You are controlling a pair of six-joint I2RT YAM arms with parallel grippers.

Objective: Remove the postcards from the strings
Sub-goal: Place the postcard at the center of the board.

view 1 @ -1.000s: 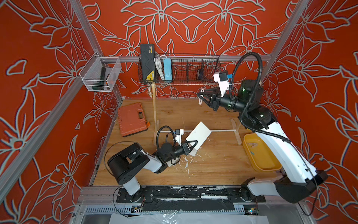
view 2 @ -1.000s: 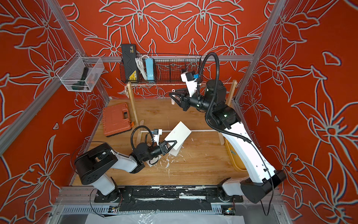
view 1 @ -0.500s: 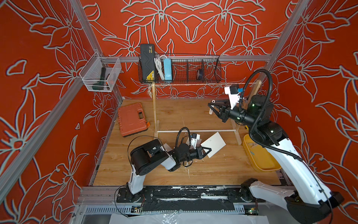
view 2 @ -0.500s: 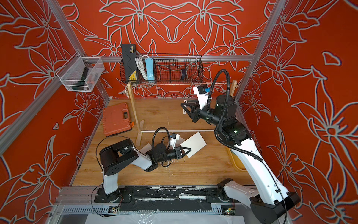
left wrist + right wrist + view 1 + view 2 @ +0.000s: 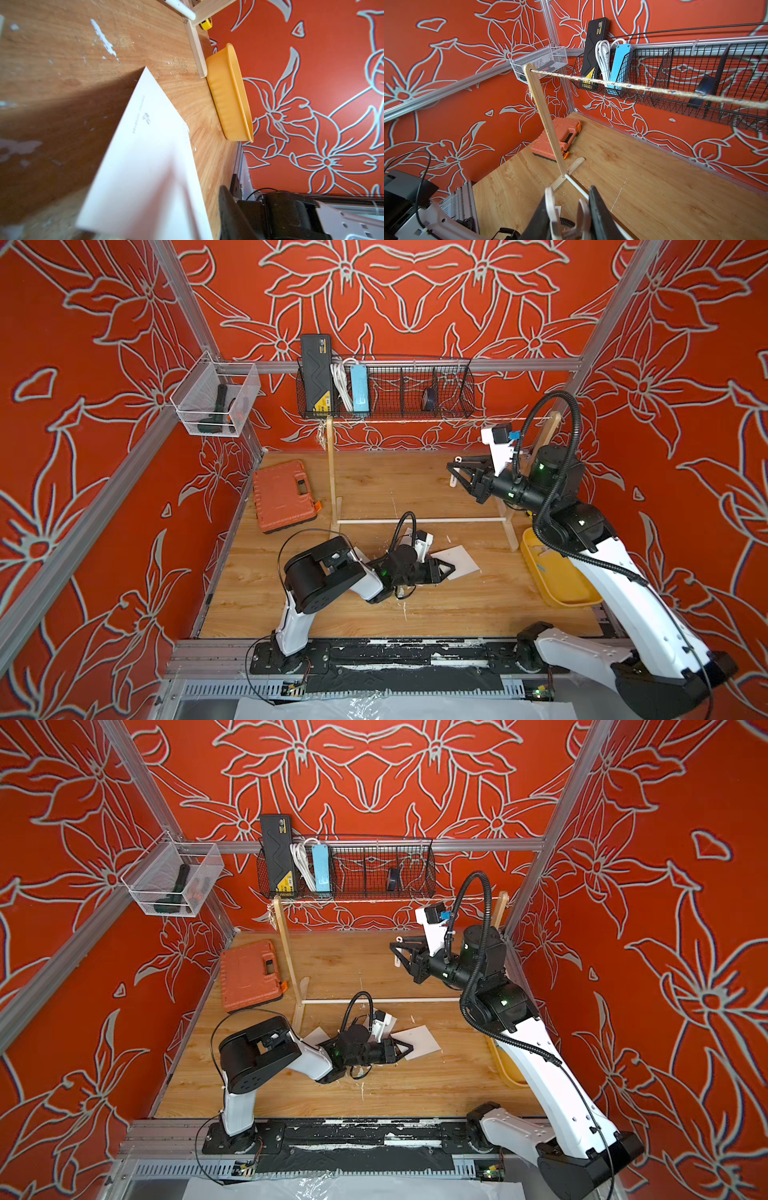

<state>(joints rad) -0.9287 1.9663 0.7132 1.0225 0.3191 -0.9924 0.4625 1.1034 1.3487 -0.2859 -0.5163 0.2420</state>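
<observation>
L gripper point(image 5: 445, 570) low over table point(image 5: 374, 489), jaws look parted. Postcard point(image 5: 462, 562) lies loose on table at its tips. R gripper point(image 5: 453, 466) clamps clothespeg point(image 5: 551, 205). String point(image 5: 436, 419) bare. Rec: open L fully, lift straight up, don't drag card.

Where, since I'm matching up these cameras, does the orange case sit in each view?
In a top view: the orange case lies on the table, rear left, beside the wooden stand.
In a top view: same place, beside the stand's upright.
Left wrist: not in it.
Right wrist: on the table, partly behind that upright.
Shared landmark: the wooden stand; only its lower part shows in the left wrist view.
</observation>
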